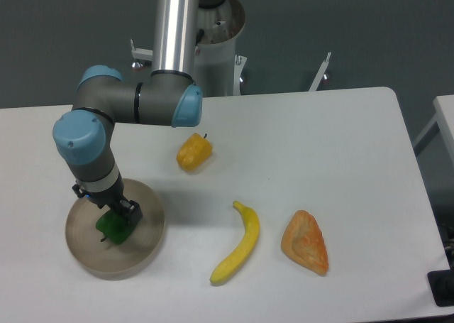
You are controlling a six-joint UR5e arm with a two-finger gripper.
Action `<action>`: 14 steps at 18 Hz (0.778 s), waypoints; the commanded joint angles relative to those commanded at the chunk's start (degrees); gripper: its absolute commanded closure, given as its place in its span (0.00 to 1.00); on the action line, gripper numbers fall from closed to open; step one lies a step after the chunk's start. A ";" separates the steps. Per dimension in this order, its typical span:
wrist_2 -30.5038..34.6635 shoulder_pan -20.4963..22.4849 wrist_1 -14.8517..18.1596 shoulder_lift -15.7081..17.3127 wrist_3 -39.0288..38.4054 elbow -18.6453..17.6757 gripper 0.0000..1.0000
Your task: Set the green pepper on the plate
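The green pepper (112,228) is small, glossy and dark green, and lies on the beige-tan plate (145,248) at the table's front left. My gripper (117,215) points down over the plate, right on top of the pepper, and hides part of it. The fingers seem to sit around the pepper, but the wrist blocks the view, so I cannot tell whether the jaws are open or shut.
A yellow-orange pepper (194,152) lies behind and right of the plate. A banana (237,243) and an orange wedge-shaped piece (306,242) lie at the front middle. The robot's base column (206,25) stands at the table's back edge.
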State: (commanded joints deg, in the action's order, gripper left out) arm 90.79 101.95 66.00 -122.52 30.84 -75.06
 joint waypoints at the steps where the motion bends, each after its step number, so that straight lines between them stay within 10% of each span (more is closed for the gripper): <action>1: 0.35 0.44 0.35 0.44 1.32 -0.09 0.05; 14: 1.23 24.95 5.19 6.24 39.18 -0.97 0.05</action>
State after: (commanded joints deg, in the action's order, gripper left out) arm 92.02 126.90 71.19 -116.28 70.01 -76.03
